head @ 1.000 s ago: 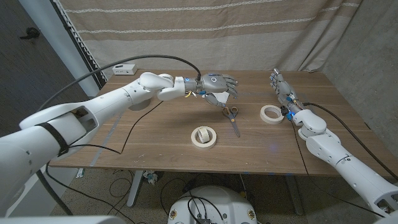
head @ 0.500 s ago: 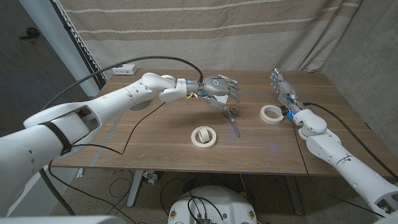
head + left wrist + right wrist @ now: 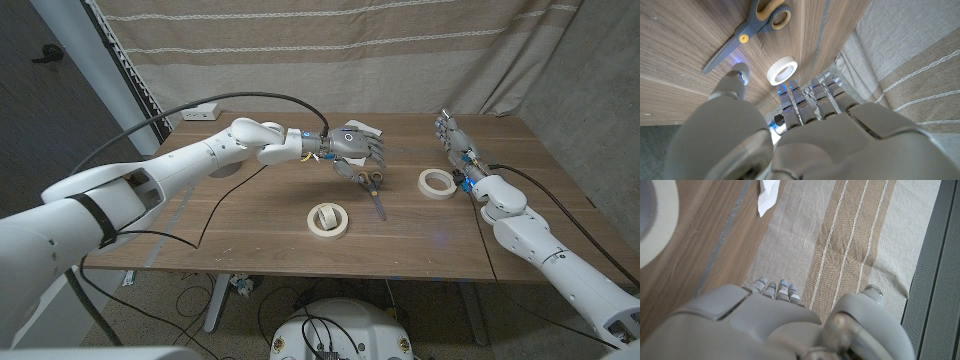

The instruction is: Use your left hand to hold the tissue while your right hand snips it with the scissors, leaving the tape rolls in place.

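Step in hand: approach to the scissors, not yet gripped. Left robot hand (image 3: 357, 143) hovers over the far middle of the tabletop (image 3: 250, 205), fingers apart and holding nothing. The tissue lies just behind it, partly hidden. Scissors (image 3: 374, 187) lie untouched on the tabletop just in front of that hand. Right robot hand (image 3: 450, 134) stands near the right edge, released, beside one tape roll (image 3: 434, 182); the other tape roll (image 3: 327, 219) sits nearer the front. Next move, as judged: lower the left robot hand onto the scissors and lift them, clear of both rolls.
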Motion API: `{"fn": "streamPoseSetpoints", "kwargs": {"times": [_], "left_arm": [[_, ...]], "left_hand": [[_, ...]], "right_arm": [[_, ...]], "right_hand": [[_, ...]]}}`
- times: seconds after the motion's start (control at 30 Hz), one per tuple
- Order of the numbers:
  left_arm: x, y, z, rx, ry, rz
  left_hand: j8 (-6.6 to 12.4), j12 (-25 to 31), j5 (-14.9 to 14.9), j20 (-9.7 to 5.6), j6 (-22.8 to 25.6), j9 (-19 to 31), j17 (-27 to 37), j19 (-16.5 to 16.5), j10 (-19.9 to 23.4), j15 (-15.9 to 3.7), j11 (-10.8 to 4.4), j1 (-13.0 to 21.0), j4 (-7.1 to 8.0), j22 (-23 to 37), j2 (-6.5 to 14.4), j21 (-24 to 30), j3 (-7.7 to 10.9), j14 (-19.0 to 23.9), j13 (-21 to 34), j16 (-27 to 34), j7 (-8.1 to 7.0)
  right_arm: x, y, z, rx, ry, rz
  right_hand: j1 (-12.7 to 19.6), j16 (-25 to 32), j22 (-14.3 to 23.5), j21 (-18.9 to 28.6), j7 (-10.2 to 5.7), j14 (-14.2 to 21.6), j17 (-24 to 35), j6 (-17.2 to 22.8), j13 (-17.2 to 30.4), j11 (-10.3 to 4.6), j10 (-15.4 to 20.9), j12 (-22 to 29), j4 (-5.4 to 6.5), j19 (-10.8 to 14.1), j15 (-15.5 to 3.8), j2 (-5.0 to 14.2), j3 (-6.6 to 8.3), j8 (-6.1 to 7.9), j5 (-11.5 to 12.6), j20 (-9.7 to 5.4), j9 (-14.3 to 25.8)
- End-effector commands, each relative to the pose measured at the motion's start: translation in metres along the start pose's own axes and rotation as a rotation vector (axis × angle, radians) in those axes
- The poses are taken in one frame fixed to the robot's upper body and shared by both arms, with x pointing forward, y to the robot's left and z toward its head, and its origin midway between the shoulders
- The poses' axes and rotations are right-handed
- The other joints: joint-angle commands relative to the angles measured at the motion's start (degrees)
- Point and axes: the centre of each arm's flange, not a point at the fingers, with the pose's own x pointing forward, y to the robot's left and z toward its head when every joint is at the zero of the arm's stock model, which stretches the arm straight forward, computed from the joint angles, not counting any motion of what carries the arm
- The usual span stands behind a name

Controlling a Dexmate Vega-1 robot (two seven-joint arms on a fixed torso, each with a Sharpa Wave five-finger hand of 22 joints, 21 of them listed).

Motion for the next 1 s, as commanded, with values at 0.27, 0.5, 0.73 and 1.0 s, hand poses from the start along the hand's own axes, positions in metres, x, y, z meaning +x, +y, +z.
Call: {"fn": "streamPoseSetpoints", "kwargs": {"times": [0.27, 0.5, 0.73, 1.0], "left_arm": [[0.008, -0.011, 0.007, 0.017, -0.018, -0.039], [0.01, -0.016, 0.006, 0.014, -0.014, -0.067], [0.012, -0.016, 0.01, 0.027, -0.017, -0.055], [0.016, -0.018, 0.014, 0.023, -0.013, -0.066]], "left_hand": [[-0.43, -0.7, 0.1, -3.75, -1.1, -0.2, 0.3, -0.6, -1.9, -9.94, 0.0, 0.3, 0.01, 0.3, -0.1, -0.3, 0.16, -2.1, 0.1, -0.8, 0.1], [-0.49, -0.9, 0.1, -3.89, -1.3, -0.2, 0.2, -0.5, -2.2, -9.95, 0.01, 0.3, 0.01, 0.3, -0.2, -0.3, 0.11, -2.6, 0.0, -1.0, 0.11], [-0.51, -1.4, 0.1, -4.04, -1.9, -0.3, 0.0, -1.7, -4.4, -9.89, 0.01, -0.1, 0.18, 0.3, -0.3, -0.5, -0.06, -5.2, -0.3, -1.5, 0.1], [-0.34, -0.7, 0.1, -4.08, -1.8, -0.4, 0.1, -1.7, -3.3, -9.93, -0.05, -0.4, 0.36, 0.3, -0.2, -0.4, -0.11, -4.7, -0.2, -0.9, 0.12]], "right_arm": [[0.003, -0.002, 0.0, 0.0, 0.013, 0.001], [0.001, -0.003, 0.0, 0.001, 0.012, -0.008], [0.001, -0.003, 0.0, -0.002, 0.016, -0.006], [0.001, -0.005, 0.001, 0.004, 0.014, -0.01]], "right_hand": [[0.6, 0.4, 0.1, -0.1, 0.39, -0.1, 0.1, 0.1, 0.0, -0.03, 0.5, 0.3, -0.24, -0.2, 0.08, 0.18, 0.02, 0.28, 0.4, 0.52, 0.1], [0.6, 0.3, 0.1, -0.2, 0.27, -0.1, 0.1, 0.0, 0.0, -0.08, 0.4, 0.2, -0.23, -0.3, 0.05, 0.21, 0.01, 0.23, 0.4, 0.7, 0.1], [0.6, 0.3, 0.1, -0.2, 0.22, -0.1, 0.1, 0.0, 0.0, -0.14, 0.4, 0.2, -0.21, -0.3, 0.04, 0.23, 0.0, 0.19, 0.5, 0.75, 0.1], [0.6, 0.2, 0.1, -0.2, 0.17, -0.2, 0.1, 0.0, 0.0, -0.48, 0.3, 0.1, -0.18, -0.3, -0.15, 0.27, -0.01, 0.14, 0.5, 0.84, 0.1]]}}
